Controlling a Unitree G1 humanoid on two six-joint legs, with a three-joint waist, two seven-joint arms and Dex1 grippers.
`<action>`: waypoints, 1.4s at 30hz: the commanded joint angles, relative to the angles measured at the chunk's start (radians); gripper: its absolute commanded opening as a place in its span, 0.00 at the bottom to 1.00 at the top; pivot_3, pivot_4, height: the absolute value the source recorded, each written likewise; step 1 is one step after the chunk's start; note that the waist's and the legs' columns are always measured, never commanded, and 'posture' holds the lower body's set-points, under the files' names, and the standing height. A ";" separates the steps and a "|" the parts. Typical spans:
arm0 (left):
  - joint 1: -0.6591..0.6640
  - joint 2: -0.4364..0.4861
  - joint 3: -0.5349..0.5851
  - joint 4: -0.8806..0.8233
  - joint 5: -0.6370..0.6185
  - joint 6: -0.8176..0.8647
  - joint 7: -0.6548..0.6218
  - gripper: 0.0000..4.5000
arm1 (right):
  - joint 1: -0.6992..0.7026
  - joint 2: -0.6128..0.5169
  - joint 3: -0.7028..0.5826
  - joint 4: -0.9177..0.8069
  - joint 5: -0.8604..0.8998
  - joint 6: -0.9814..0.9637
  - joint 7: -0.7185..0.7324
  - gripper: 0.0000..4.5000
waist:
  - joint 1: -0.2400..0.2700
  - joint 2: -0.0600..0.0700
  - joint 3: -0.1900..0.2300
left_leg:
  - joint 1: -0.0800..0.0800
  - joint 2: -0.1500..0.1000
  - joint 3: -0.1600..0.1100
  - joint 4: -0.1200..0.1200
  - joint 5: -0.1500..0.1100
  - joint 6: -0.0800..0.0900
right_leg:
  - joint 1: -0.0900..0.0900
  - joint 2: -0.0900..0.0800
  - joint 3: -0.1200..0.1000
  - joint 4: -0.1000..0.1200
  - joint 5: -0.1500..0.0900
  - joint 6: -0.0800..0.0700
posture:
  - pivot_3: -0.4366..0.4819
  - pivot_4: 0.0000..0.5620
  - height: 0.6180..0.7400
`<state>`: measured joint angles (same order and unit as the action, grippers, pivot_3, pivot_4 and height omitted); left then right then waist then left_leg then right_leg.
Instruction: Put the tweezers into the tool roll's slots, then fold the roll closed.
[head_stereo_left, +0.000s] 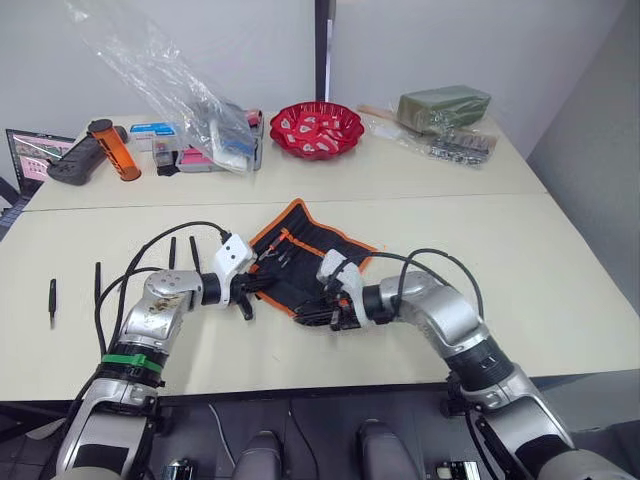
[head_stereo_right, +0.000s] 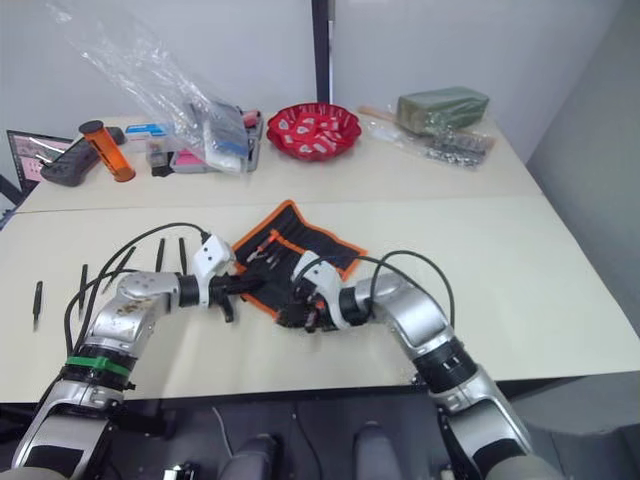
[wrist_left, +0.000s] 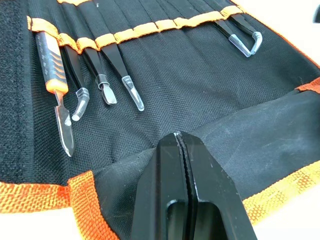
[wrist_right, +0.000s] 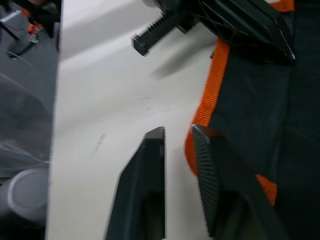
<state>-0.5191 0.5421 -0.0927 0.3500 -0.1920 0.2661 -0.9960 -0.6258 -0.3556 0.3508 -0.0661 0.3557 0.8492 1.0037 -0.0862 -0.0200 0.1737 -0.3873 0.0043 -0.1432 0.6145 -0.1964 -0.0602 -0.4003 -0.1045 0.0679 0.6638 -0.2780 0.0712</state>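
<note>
The tool roll (head_stereo_left: 318, 238) lies open on the table, black with orange edging, its near flap partly folded up. Several tweezers (wrist_left: 102, 75) with clear tip caps sit in its slots (wrist_left: 150, 25), beside a silver-and-orange blade tool (wrist_left: 52, 75). My left gripper (head_stereo_left: 258, 286) is shut on the near flap at the roll's left corner. At the roll's front edge my right gripper (wrist_right: 177, 135) is open, with the orange edging (wrist_right: 212, 85) between its fingers. Loose tweezers (head_stereo_left: 172, 252) lie on the table to the left, one of them (head_stereo_left: 52, 298) far out.
At the back of the table stand a red bowl (head_stereo_left: 317, 128), a clear plastic bag (head_stereo_left: 170, 80) over small boxes, an orange cylinder (head_stereo_left: 110, 148), a dark case (head_stereo_left: 72, 162) and a green box (head_stereo_left: 443, 105). Black cables loop from both wrists.
</note>
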 joint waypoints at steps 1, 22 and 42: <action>0.022 -0.005 0.020 0.024 -0.003 0.022 0.024 0.00 | -0.034 0.009 -0.114 -0.051 0.128 0.076 0.023 0.56 | 0.002 0.000 0.000 | 0.000 0.000 0.000 0.000 0.000 0.000 | 0.000 0.000 0.000 0.000 0.000 0.000 | 0.48 0.27 1.00; 0.050 -0.002 0.085 -0.054 -0.050 0.125 0.086 0.00 | -0.135 0.307 -0.078 0.512 -0.137 -0.461 -0.177 0.00 | -0.005 0.000 0.000 | 0.000 0.000 0.000 -0.002 0.001 -0.001 | -0.002 0.000 0.000 0.001 0.000 -0.001 | 0.48 0.27 1.00; -0.047 -0.067 0.077 -0.121 -0.079 0.245 0.173 0.00 | -0.188 0.376 -0.075 0.870 -0.277 -0.624 -0.171 0.00 | -0.011 0.000 -0.001 | 0.006 0.000 0.000 -0.004 0.001 -0.001 | 0.004 0.000 0.000 0.001 0.000 -0.001 | 0.48 0.27 1.00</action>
<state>-0.5617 0.4683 -0.0012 0.2422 -0.2970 0.5066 -0.8405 -0.8483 0.0222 0.2647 0.7824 0.0976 0.1995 0.8190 -0.0967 -0.0204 0.1729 -0.3794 0.0045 -0.1436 0.6098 -0.1957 -0.0615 -0.3944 -0.1044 0.0679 0.6639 -0.2776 0.0706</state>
